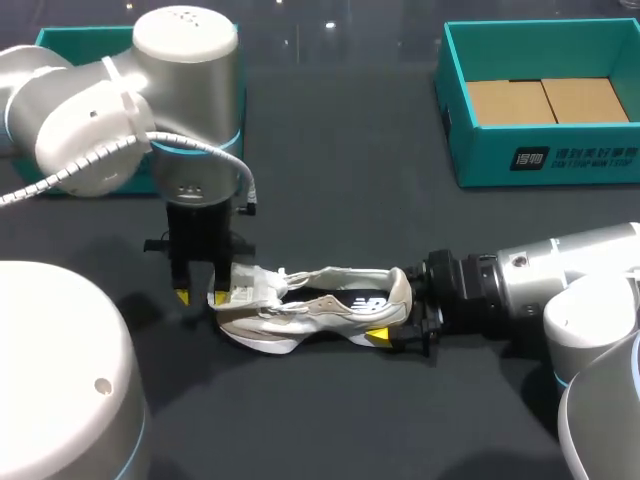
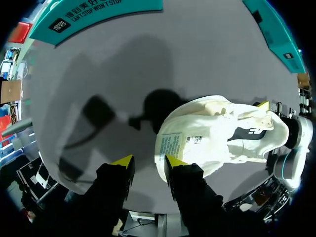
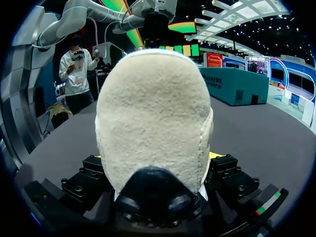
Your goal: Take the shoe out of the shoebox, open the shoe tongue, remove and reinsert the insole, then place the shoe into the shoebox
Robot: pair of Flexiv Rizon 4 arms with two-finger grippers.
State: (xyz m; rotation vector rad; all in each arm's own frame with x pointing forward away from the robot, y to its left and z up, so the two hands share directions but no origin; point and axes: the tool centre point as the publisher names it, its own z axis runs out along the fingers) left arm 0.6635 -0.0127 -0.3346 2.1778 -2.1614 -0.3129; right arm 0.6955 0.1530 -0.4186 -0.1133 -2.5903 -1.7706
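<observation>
Dark bench (image 1: pixel 330 430): right claw (image 1: pixel 400 312) clamped cream suede sneaker (image 1: pixel 310 312) by the heel, left claw (image 1: pixel 200 297) hung open and empty beside white tongue (image 1: pixel 245 285); judged tongue-opening step, a pinch on it needed next.

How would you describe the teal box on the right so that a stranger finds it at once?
On the dark table, look to the far right corner, beyond the shoe. The open teal box stands there; unlike the other teal box at far left, it shows brown cardboard inside.
</observation>
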